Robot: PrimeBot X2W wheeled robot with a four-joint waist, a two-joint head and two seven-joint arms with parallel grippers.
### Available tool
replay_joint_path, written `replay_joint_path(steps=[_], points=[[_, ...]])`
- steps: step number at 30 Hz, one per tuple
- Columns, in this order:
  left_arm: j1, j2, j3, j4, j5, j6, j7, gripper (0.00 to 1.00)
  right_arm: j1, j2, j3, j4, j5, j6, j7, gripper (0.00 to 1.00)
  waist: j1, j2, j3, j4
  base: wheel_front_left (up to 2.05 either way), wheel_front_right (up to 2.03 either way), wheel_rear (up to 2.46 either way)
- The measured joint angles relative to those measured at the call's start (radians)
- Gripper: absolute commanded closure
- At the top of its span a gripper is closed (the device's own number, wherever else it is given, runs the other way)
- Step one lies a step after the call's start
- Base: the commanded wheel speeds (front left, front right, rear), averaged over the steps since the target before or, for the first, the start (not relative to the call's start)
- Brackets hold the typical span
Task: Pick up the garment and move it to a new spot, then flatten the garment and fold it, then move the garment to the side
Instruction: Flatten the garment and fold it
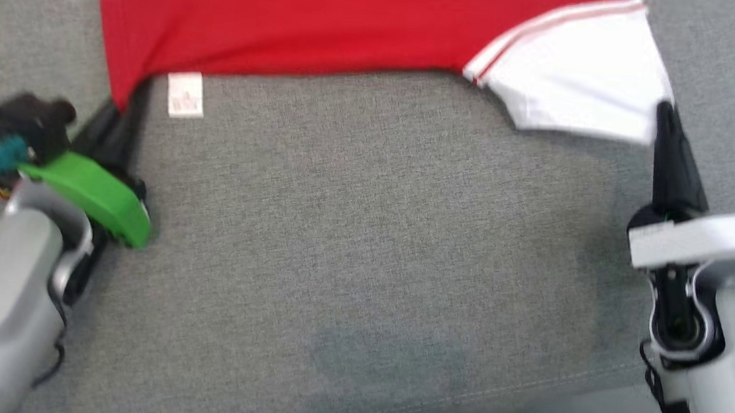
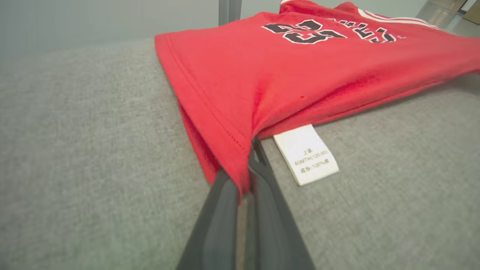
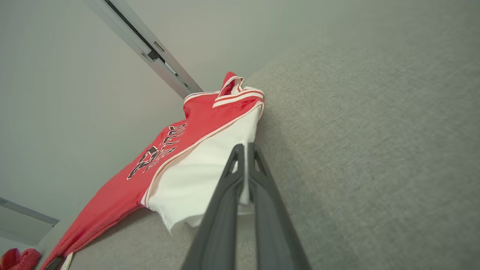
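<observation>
Red jersey (image 1: 304, 18) is at the far side of the grey fabric surface (image 1: 363, 246), spread mostly flat, print side up. Long axis runs left-right: hem edge at the left, collar end at the right. White sleeve (image 1: 581, 85) sticks out toward the near right, with red-and-white striping where it meets the body. Black print (image 2: 303, 32), number plus lettering with a white outline, sits mid-chest; it is mostly cut off in the head view but fairly clear in the left wrist view. White care label (image 2: 306, 154) pokes out from under the near edge by the hem corner and lies flat on the surface. Left gripper (image 1: 121, 117): jaws pinched closed on the near-left hem corner, both layers pulled into the fingers, creases fanning out from the pinch, corner slightly off the surface. Right gripper (image 3: 245, 153): jaws closed on the near-right edge of the sleeve, white cloth visible between the fingers. The two grippers are well apart, at opposite ends of the jersey's near edge, and that edge runs nearly straight between them. Green cover (image 1: 95, 197) on the left wrist sits just near of the hem corner. Head view is motion-blurred.
</observation>
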Motion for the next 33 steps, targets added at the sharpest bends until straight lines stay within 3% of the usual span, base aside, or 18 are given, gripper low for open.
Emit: replay_joint_path(steps=[8, 17, 23, 33], points=[[0.404, -0.011, -0.054, -0.26, -0.077, 0.128, 0.053, 1.0, 0.34, -0.047, -0.034, -0.08, -0.007, 0.0, 0.029, 1.0, 0.0, 0.0, -0.149, 0.015, 0.0, 0.0, 0.0], [0.726, 0.036, -0.033, -0.643, -0.223, 0.293, 0.135, 1.0, 0.6, -0.066, -0.146, -0.211, 0.056, 0.0, 0.086, 1.0, -0.0001, 0.0, -0.258, 0.039, 0.0, 0.0, 0.0], [0.739, 0.034, -0.02, -0.695, -0.264, 0.33, 0.181, 1.0, 0.541, -0.024, -0.143, -0.211, 0.036, 0.0, 0.126, 1.0, 0.0, 0.0, -0.239, 0.043, 0.0, 0.0, 0.0], [0.577, 0.044, 0.007, -0.708, -0.287, 0.349, 0.311, 1.0, 0.282, 0.028, -0.071, -0.112, -0.028, 0.0, 0.166, 1.0, 0.0, 0.0, -0.211, 0.007, 0.0, 0.0, 0.0]])
